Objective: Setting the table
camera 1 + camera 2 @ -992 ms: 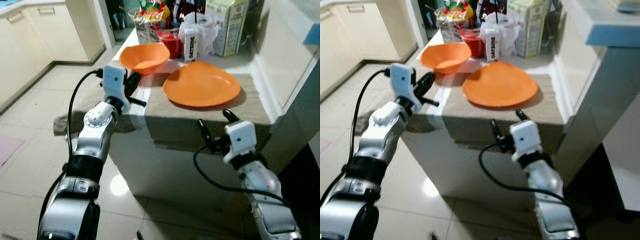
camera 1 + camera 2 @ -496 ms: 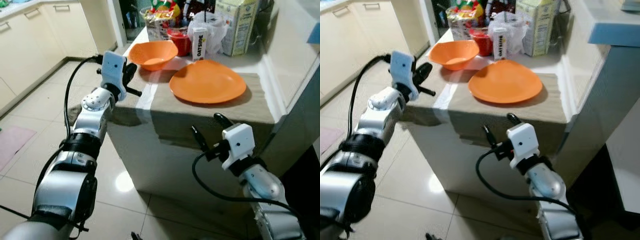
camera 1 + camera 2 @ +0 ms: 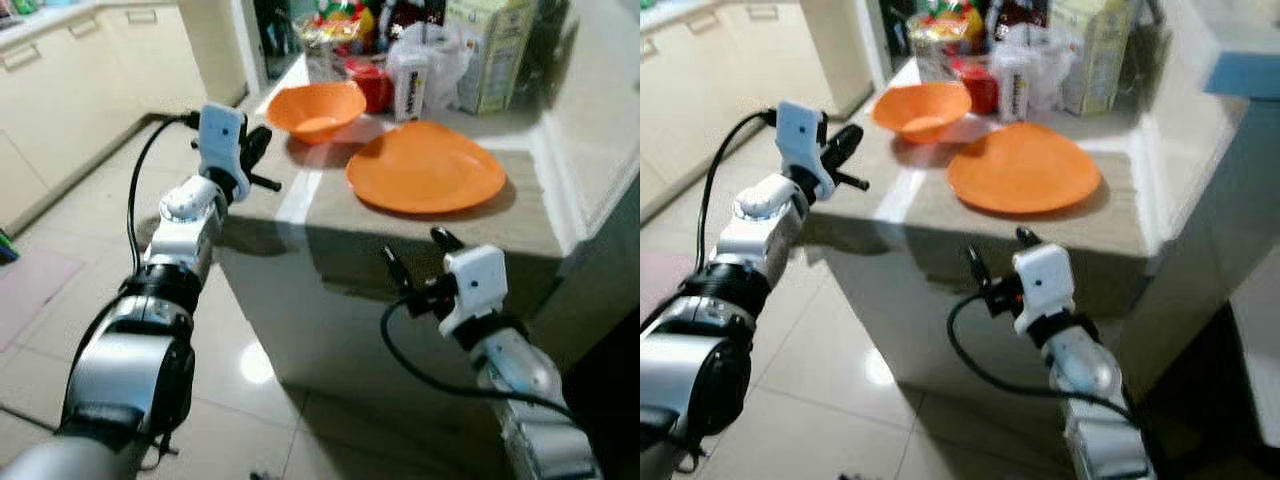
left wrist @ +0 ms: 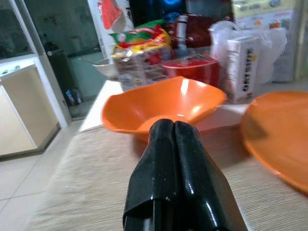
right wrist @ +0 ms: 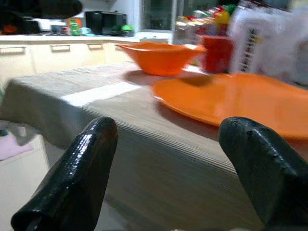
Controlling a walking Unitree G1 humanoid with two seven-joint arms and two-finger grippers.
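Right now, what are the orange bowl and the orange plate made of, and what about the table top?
The orange bowl looks like plastic: smooth, evenly coloured, with a soft shiny glint inside. The orange plate seems the same plastic, with a duller sheen. The table top looks covered in woven cloth, judging by its fine ribbed lines and the way it drapes over the edge, though it could be a textured mat.

At the far end of the surface (image 3: 420, 235) stands a cluster of groceries: a red cup (image 3: 372, 84), a small white carton (image 3: 409, 93) in front of a clear plastic bag (image 3: 440, 62), a tall beige carton (image 3: 492, 50) and colourful snack packets (image 4: 139, 45). Cream cabinets (image 3: 70, 75) line the glossy tiled floor (image 3: 60, 290)
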